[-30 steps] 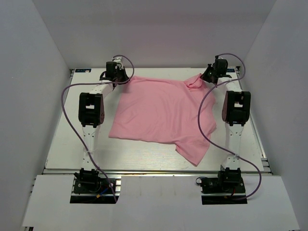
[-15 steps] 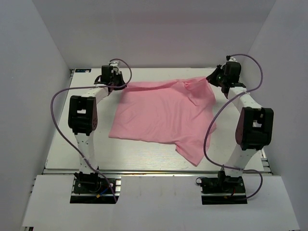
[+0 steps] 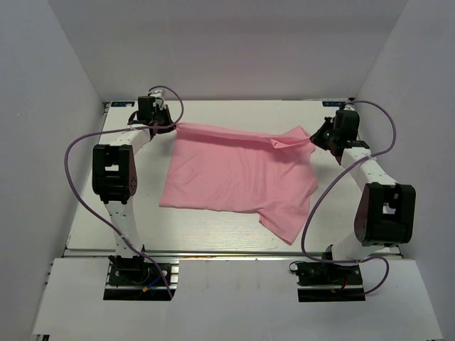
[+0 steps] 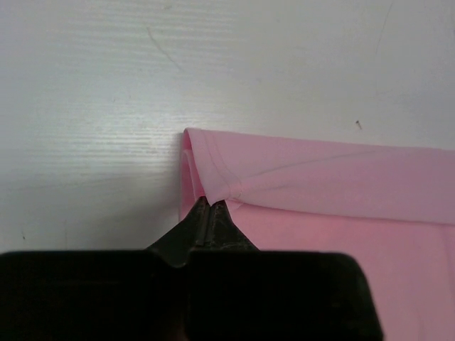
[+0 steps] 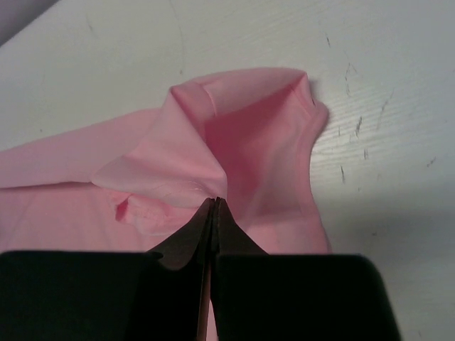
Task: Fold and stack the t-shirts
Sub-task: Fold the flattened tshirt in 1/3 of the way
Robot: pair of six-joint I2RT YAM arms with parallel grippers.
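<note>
One light pink t-shirt (image 3: 238,177) lies on the white table, its far edge lifted and folded over toward the front. My left gripper (image 3: 170,126) is shut on the t-shirt's far left corner (image 4: 213,181), the jaws pinching the hem (image 4: 211,201). My right gripper (image 3: 316,136) is shut on the far right corner, where the fabric bunches into a loose pocket (image 5: 242,135) just ahead of the jaws (image 5: 216,201). A sleeve (image 3: 288,217) sticks out at the front right.
White walls close in the table (image 3: 206,227) on the left, back and right. Purple cables (image 3: 75,170) loop beside both arms. The arm bases (image 3: 131,273) sit at the near edge, with bare table to the left of the shirt and in front of it.
Both grippers have drawn apart and toward the front, pulling the t-shirt's far edge taut and folding it over the body. Both elbows have swung outward.
</note>
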